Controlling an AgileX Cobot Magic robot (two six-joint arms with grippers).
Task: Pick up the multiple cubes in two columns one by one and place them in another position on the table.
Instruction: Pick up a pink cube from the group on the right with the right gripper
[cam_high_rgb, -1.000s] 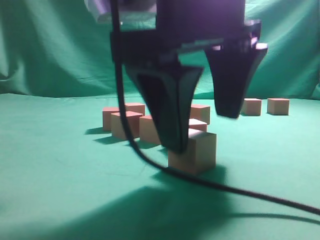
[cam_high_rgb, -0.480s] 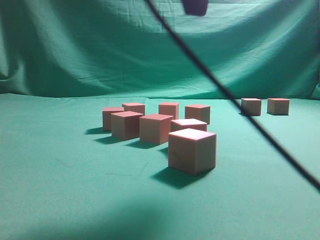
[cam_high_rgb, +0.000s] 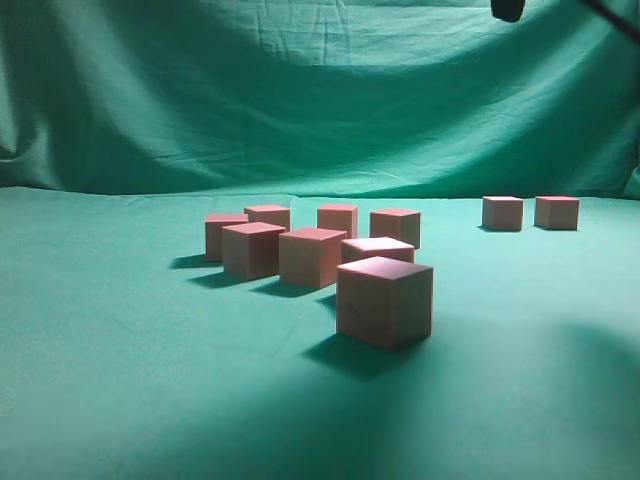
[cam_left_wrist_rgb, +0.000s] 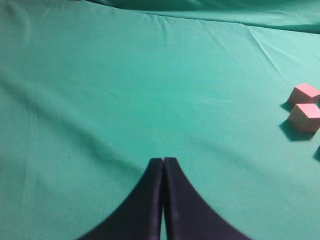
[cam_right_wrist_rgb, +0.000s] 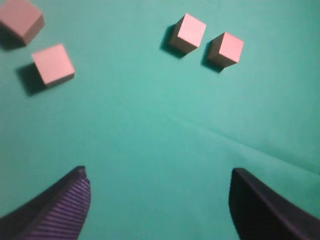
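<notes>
Several pinkish wooden cubes sit on the green cloth. The nearest cube (cam_high_rgb: 384, 300) stands alone in front of the group (cam_high_rgb: 312, 255) in two columns. Two more cubes (cam_high_rgb: 502, 213) (cam_high_rgb: 556, 212) sit apart at the far right. My right gripper (cam_right_wrist_rgb: 157, 192) is open and empty, high above bare cloth; its view shows two cubes (cam_right_wrist_rgb: 187, 33) (cam_right_wrist_rgb: 225, 49) ahead and two (cam_right_wrist_rgb: 52, 64) (cam_right_wrist_rgb: 21, 19) at the upper left. Only a dark tip (cam_high_rgb: 508, 9) and a blurred cable show at the exterior view's top. My left gripper (cam_left_wrist_rgb: 163, 161) is shut and empty over bare cloth, with two cubes (cam_left_wrist_rgb: 305, 116) (cam_left_wrist_rgb: 304, 93) at its right edge.
A green backdrop curtain (cam_high_rgb: 300, 100) hangs behind the table. Green cloth (cam_high_rgb: 120, 380) covers the whole table, with shadow across the front.
My right gripper let go of the nearest cube and rose up out of the exterior view, moving to the right. The cable swung away. The cube stays where it was set.
</notes>
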